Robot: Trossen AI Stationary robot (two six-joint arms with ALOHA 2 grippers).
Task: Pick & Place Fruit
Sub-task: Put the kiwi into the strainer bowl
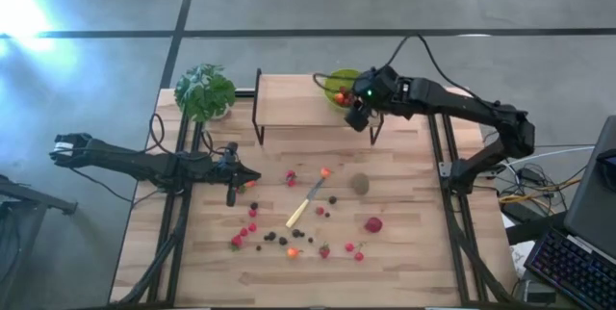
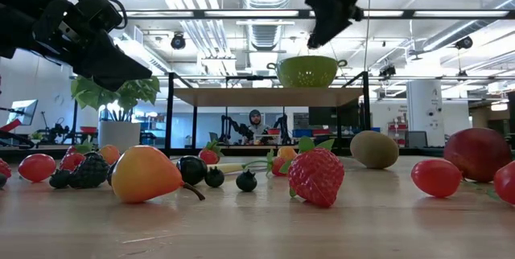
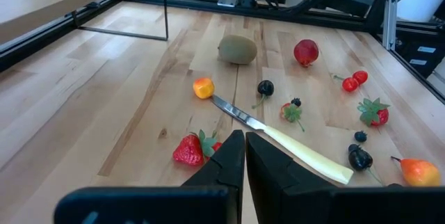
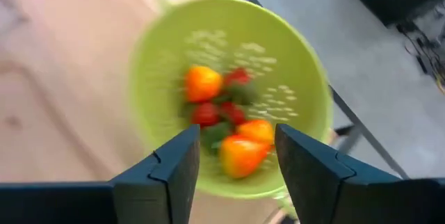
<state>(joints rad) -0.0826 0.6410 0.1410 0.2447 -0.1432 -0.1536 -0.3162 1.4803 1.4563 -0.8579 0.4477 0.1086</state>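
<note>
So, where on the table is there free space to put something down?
Bare wood lies between the raised shelf and the kiwi, and along the table's near edge. It is crowded around the knife, among strawberries and berries.

In the right wrist view the green colander (image 4: pixel 229 92) is blurred, and the orange and red fruit (image 4: pixel 240 151) inside it show only as smears; its lower rim shows between the dark fingers (image 4: pixel 170 175). In the low view a red fruit (image 2: pixel 507 182) is cut off at the right edge. In the high view the berries (image 1: pixel 270 238) at lower centre are too small to identify.
</note>
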